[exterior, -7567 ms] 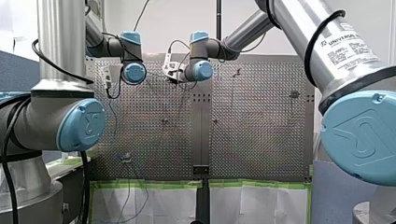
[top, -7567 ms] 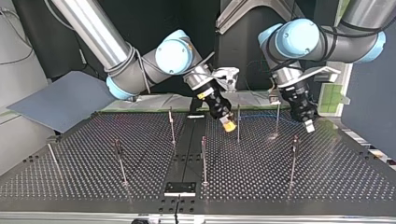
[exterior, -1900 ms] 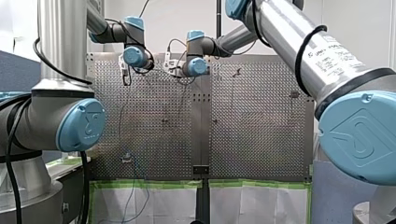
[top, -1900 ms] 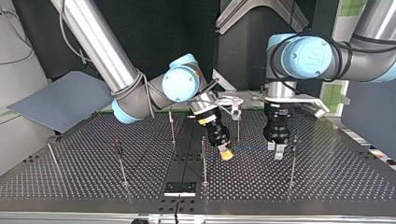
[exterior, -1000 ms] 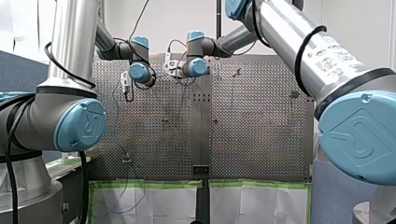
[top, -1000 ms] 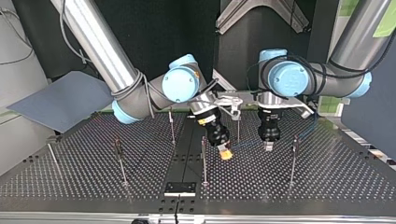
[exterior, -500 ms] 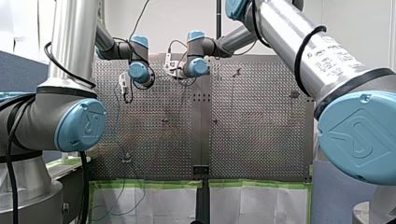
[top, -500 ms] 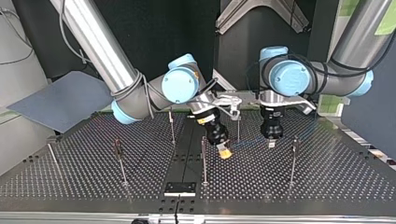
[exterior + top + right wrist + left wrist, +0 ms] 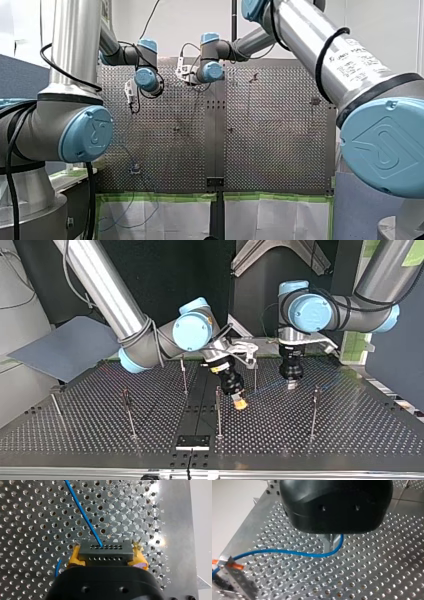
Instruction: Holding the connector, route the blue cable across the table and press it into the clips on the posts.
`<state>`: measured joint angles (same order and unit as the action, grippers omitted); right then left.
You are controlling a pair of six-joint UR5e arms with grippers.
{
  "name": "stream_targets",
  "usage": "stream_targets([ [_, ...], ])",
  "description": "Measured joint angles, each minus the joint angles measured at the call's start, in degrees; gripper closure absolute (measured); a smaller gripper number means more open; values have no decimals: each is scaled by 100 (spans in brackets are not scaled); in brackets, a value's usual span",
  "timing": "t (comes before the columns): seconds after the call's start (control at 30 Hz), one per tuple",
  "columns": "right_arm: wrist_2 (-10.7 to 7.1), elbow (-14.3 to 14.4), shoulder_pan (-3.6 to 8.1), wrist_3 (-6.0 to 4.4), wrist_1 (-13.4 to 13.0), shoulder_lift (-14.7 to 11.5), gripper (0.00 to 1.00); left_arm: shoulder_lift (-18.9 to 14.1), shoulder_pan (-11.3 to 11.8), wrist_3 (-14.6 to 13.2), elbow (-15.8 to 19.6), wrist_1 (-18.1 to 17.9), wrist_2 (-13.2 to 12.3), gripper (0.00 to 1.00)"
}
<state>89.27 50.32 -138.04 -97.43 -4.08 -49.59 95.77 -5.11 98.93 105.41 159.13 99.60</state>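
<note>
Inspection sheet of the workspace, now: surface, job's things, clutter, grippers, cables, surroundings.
Surface: perforated metal table.
Job's things: black connector; blue cable leaving it; upright posts.
Clutter: nothing seen.
Grippers: right gripper shut on connector, yellow pads; left gripper low over the table, cable reaching it, hold not visible.
Cables: blue cable lies curved across the holes; black cables loop round the arms.
Surroundings: grey sheet at the top view's left; green tape.

Top view: noting near post crowding my right gripper at nine o'clock, far post at one. Finding bare table lying open at six. Noting blue cable stretching from clamped connector toward my left gripper at two.
</note>
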Motion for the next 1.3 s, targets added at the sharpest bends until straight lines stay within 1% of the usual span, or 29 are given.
stream_targets([
  [0.03, -1, -1, -2, 1, -2, 0, 100, 0, -1, 8, 7, -62, -58, 96],
  [0.07, -4, 0, -6, 2, -2, 1, 100, 0, -3, 20, 9, -112, -95, 89],
  [0.1, -6, -1, -11, 1, -2, 2, 100, -1, -5, 36, 10, -157, -121, 79],
  [0.13, -5, 0, -14, 1, -4, 2, 100, -1, -7, 58, 11, -212, -143, 79],
  [0.2, -6, 0, -20, 1, -2, 4, 100, -3, -6, 83, 11, -295, -160, 65],
  [0.33, -5, 0, -29, 3, -1, 10, 100, -3, 19, 108, 11, -399, -161, 65],
  [0.4, -5, 1, -32, 3, 0, 11, 100, -3, 31, 120, 12, -415, -129, 72],
  [0.43, -5, 1, -32, 3, 1, 12, 100, -3, 35, 126, 12, -423, -98, 72],
  [0.47, -5, 1, -33, 3, 2, 13, 100, -3, 38, 129, 12, -429, -78, 76],
  [0.5, -5, 1, -33, 3, 2, 13, 100, -3, 40, 131, 12, -436, -67, 87],
  [0.53, -5, 0, -33, 3, 2, 13, 100, -3, 40, 135, 12, -446, -58, 87],
  [0.6, -5, 0, -33, 3, 2, 14, 100, -3, 40, 139, 12, -463, -53, 98],
  [0.87, -5, 1, -34, -6, 2, 14, 100, -8, 24, 196, 12, -547, -63, 98],
  [1.1, -5, 7, -39, -19, 11, 14, 100, -7, -8, 234, 56, -547, -51, 98],
  [1.27, -5, 5, -48, -23, 12, 14, 100, -5, -13, 261, 77, -552, -119, 98],
  [1.3, -5, 5, -49, -23, 12, 14, 100, -4, -13, 273, 78, -553, -150, 84],
])
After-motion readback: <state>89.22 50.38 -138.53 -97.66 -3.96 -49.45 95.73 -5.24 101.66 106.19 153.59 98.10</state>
